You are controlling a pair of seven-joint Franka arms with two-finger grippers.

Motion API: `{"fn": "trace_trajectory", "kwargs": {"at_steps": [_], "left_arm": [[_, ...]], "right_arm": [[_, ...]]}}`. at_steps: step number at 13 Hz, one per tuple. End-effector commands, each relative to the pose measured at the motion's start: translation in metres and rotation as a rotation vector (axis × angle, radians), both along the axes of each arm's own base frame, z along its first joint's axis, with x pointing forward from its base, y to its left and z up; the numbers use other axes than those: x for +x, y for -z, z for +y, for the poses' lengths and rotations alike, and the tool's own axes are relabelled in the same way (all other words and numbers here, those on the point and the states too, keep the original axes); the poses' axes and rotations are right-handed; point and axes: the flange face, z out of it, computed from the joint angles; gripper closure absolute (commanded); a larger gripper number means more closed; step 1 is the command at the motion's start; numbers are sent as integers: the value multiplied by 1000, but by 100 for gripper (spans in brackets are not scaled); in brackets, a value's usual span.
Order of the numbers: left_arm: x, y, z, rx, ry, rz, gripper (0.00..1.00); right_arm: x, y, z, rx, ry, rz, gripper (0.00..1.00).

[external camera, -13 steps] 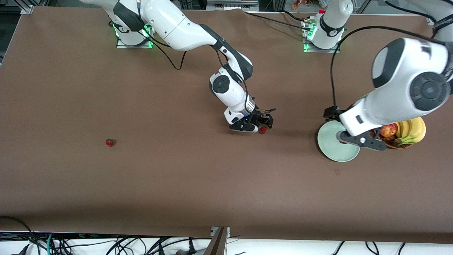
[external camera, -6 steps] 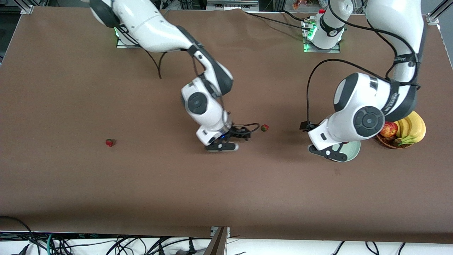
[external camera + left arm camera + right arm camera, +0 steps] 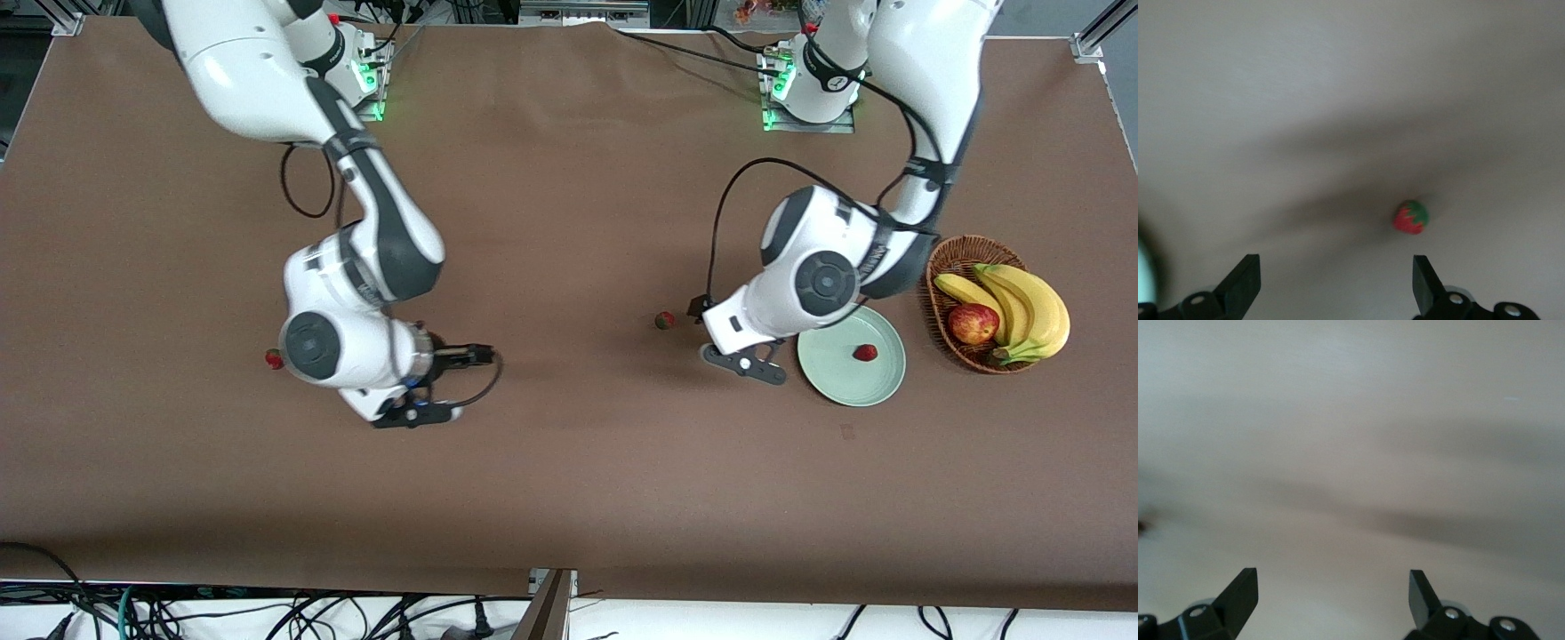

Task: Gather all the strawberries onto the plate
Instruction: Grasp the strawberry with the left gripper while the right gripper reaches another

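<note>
On the brown bench (image 3: 569,480) we have the two arms, the plate (image 3: 836,378) and the three strawberries. The left claw (image 3: 745,363) hangs low over the bench between the plate and the middle strawberry (image 3: 664,320), its fingers spread wide with nothing between them. The right claw (image 3: 425,411) is over bare bench toward the right arm's end, also spread and empty.

We judge the step in hand to be the left arm's pick of that middle berry. To do it well, we should centre the spread fingers over it, turn the wrist so the pads close across the berry's body rather than its green cap, and come straight down before closing gently, since so small and round a thing will likely roll if nudged from one side.

One strawberry in the plate (image 3: 865,353) already lies toward the rim nearest the wicker basket (image 3: 944,267), which holds bananas (image 3: 1022,302) and an apple (image 3: 973,324). The last strawberry (image 3: 274,359) peeks out beside the right arm's wrist, on the bench.

Only the front view gives us all three berries and the plate together. The left wrist view alone shows how the middle berry (image 3: 1410,217) sits off-centre between the fingertips (image 3: 1245,283). The right wrist view shows blurred bench, its own fingertips (image 3: 1241,593) and a bit of a strawberry at the left edge.
</note>
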Motion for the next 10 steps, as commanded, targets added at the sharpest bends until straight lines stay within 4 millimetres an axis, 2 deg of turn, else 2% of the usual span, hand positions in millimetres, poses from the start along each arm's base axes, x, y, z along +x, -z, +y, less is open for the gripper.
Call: {"fn": "trace_trajectory", "kwargs": {"at_steps": [1, 4, 6, 8, 9, 10], "left_arm": [[-35, 23, -37, 0, -51, -27, 0], [-47, 59, -73, -4, 11, -103, 0], [-47, 75, -73, 24, 65, -132, 0], [-47, 80, -70, 31, 69, -129, 0], [-46, 80, -68, 32, 66, -127, 23], [-47, 81, -69, 32, 66, -125, 53]], "right_arm": [[7, 1, -77, -47, -100, 50, 0], [14, 12, -150, -90, -180, 78, 0], [15, 25, -191, -206, -188, 88, 0], [17, 34, -219, -240, -192, 96, 0], [16, 43, -225, -235, -209, 99, 0], [13, 54, -236, -229, -211, 107, 0]]}}
